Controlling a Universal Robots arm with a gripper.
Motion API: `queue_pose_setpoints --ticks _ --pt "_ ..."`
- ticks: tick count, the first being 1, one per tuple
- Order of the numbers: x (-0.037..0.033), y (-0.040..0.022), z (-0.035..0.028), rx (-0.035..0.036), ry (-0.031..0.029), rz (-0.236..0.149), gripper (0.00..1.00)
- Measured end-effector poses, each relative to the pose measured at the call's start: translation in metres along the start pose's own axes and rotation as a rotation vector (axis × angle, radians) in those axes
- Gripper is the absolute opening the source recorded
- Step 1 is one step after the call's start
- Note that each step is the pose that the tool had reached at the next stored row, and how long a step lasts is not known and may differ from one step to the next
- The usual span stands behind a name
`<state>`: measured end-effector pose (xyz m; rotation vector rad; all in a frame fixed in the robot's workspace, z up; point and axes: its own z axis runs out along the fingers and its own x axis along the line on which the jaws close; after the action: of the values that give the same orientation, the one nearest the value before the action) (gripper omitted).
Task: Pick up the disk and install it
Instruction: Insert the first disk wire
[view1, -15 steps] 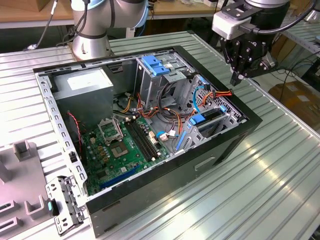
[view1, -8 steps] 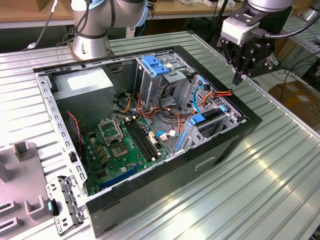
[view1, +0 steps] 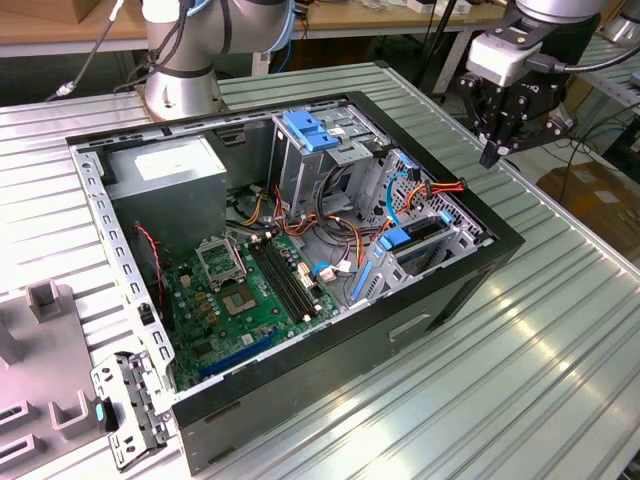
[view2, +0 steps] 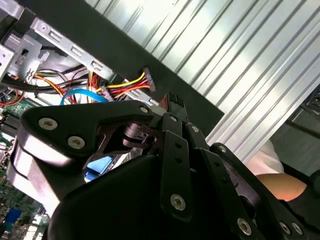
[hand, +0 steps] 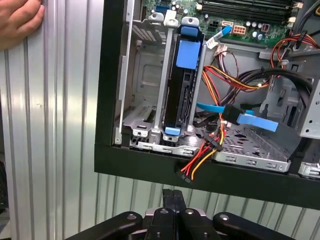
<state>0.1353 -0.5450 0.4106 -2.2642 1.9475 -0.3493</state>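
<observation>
The exterior view is showing the gripper (view1: 490, 152) hanging above the table just outside the computer case (view1: 440, 300), its fingers pressed together and holding nothing. The first wrist view is adding a person's hand (hand: 17, 20) lying on the table beside the case. The second wrist view is bringing a red-and-yellow power connector (view2: 135, 82) close, draped at the case's rim. The disk (hand: 182, 100) is standing on edge in a slot of the drive cage (hand: 142, 90) inside the case's corner nearest the gripper. Its body is showing dark, with light-blue plastic at both ends. The case is lying open on a ribbed aluminium table (view1: 540, 360).
</observation>
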Motion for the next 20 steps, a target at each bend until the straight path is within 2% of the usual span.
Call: queue_pose_setpoints --ticks 2,4,6,8,11,13,14,20 --pt "0.0017 -0.0117 0.0033 -0.0183 -0.0023 -0.001 0.11" --pt "0.0022 -0.0155 0.0049 -0.0215 -0.0028 -0.003 0.11" --pt "0.0024 -0.0169 0.0059 -0.02 -0.0091 -0.03 0.11" --pt "0.0026 -0.0161 0.0065 -0.0111 -0.0338 -0.128 0.11" --pt "0.0028 -0.0071 0.0058 -0.009 -0.0398 -0.15 0.11" --pt "0.0042 -0.0046 0.0078 -0.0054 -0.0502 -0.186 0.11" --pt "0.0044 -0.0041 0.0079 -0.0044 -0.0532 -0.197 0.11" --pt "0.0045 -0.0041 0.0079 -0.0044 -0.0533 -0.197 0.11"
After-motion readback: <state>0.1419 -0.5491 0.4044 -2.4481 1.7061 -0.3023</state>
